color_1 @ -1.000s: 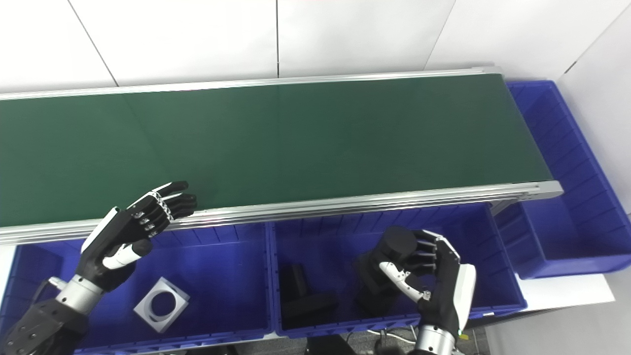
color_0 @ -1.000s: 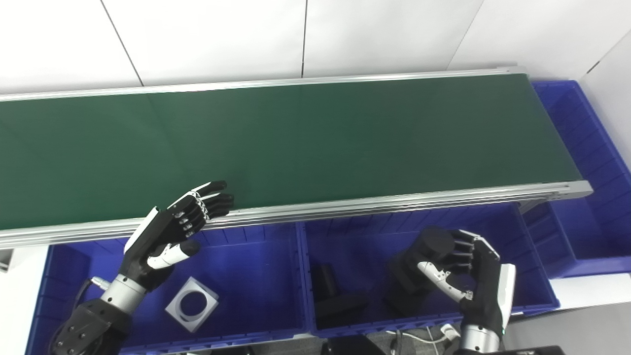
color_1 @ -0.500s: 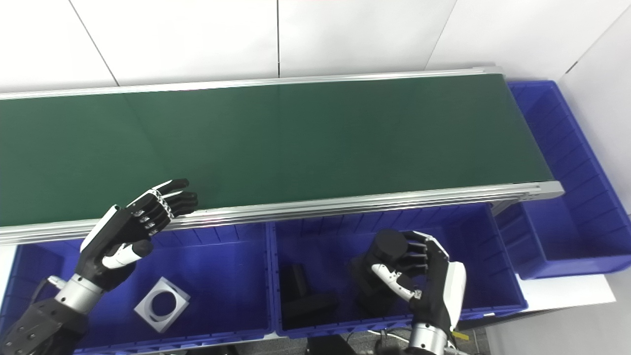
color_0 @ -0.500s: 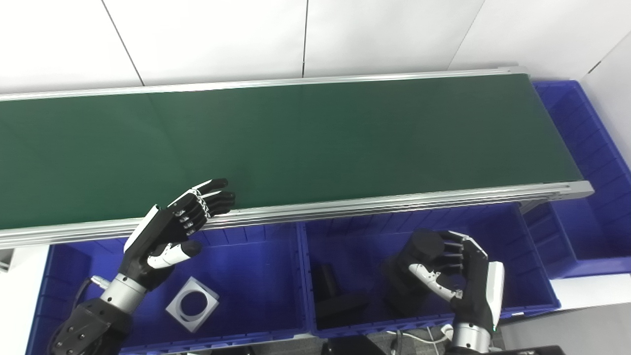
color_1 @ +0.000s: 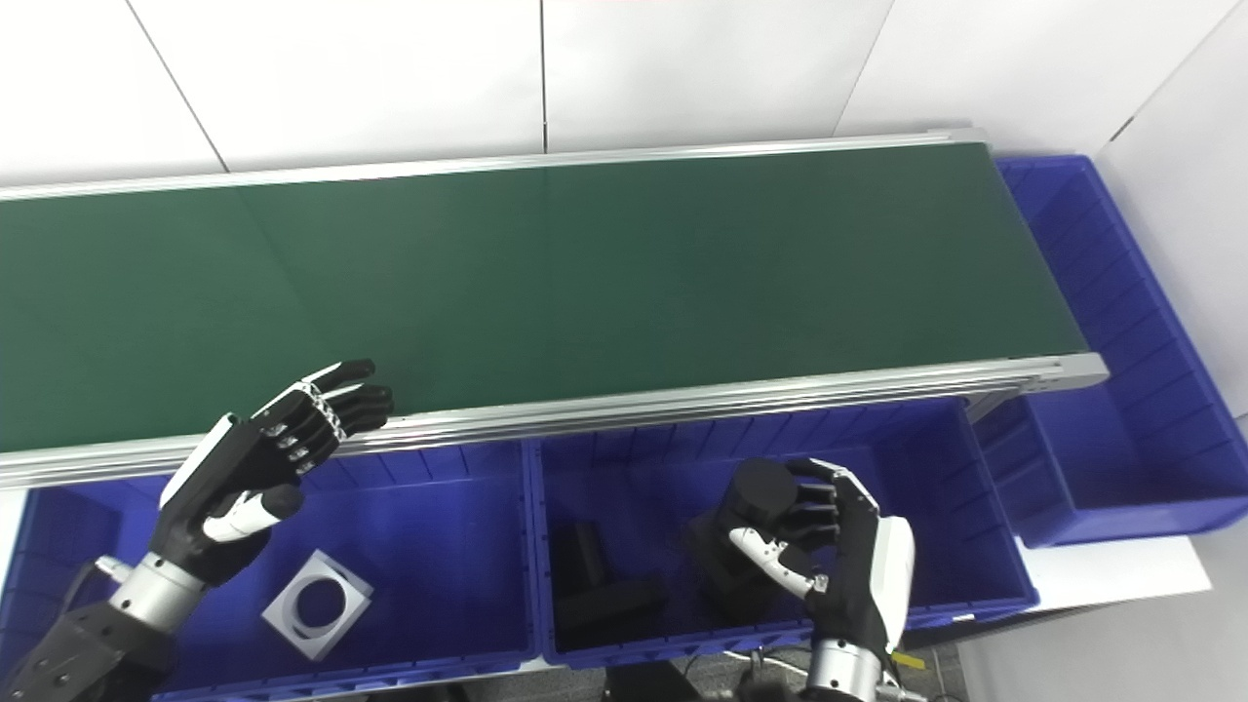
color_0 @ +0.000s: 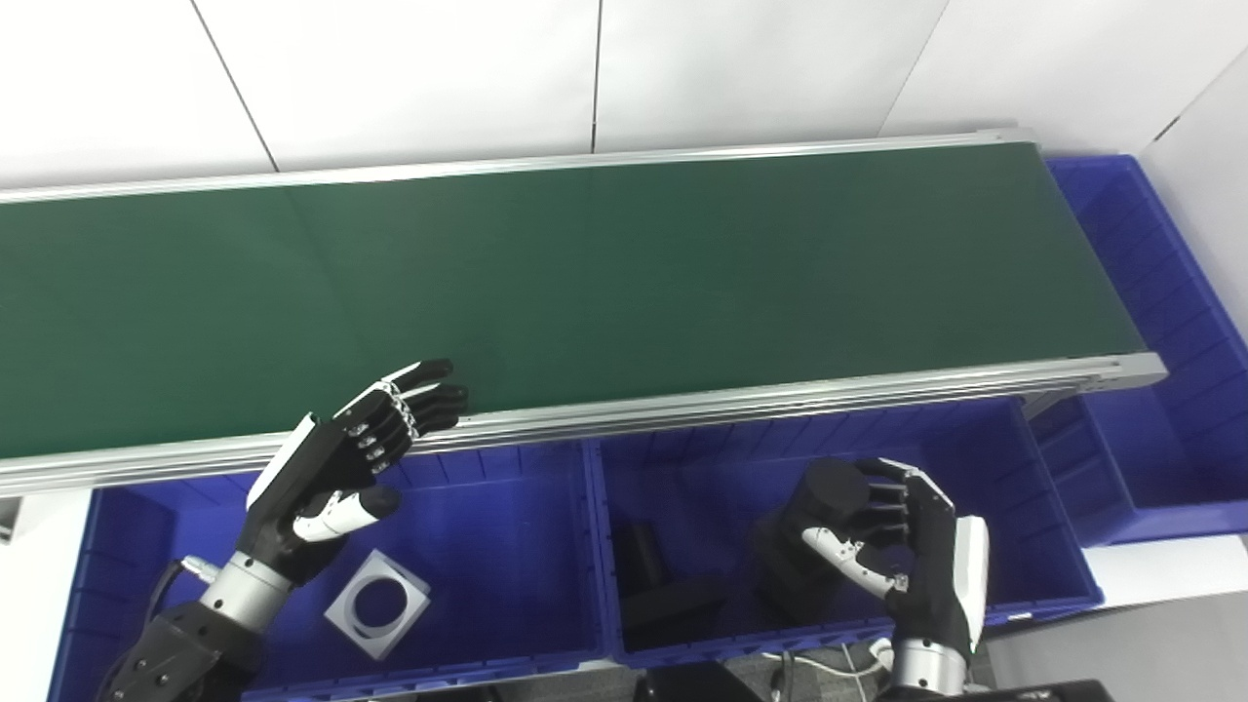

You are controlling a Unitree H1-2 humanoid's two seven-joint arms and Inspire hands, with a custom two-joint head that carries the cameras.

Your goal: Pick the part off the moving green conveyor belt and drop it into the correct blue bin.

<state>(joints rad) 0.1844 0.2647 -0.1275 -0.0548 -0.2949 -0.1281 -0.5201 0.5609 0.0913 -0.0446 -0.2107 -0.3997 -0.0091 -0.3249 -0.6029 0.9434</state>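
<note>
The green conveyor belt [color_0: 585, 273] carries no part in view. My right hand [color_0: 912, 551] is shut on a black cylindrical part [color_0: 827, 490], with fingers curled round its side, and holds it over the middle blue bin [color_0: 702, 450]. That bin holds other black parts [color_0: 668, 590]. My left hand [color_0: 336, 468] is open with fingers spread. It hovers over the left blue bin [color_0: 497, 546], and its fingertips reach the belt's near rail [color_0: 682, 408]. In the left bin lies a white square part with a round hole [color_0: 377, 616].
A third blue bin [color_0: 1160, 429] stands at the belt's right end, reaching round the corner. White wall panels rise behind the belt. The near aluminium rail separates the belt from the bins.
My right hand has carried the black part slightly left and lower over the middle bin. The left hand has barely moved. The camera has shifted a little.
</note>
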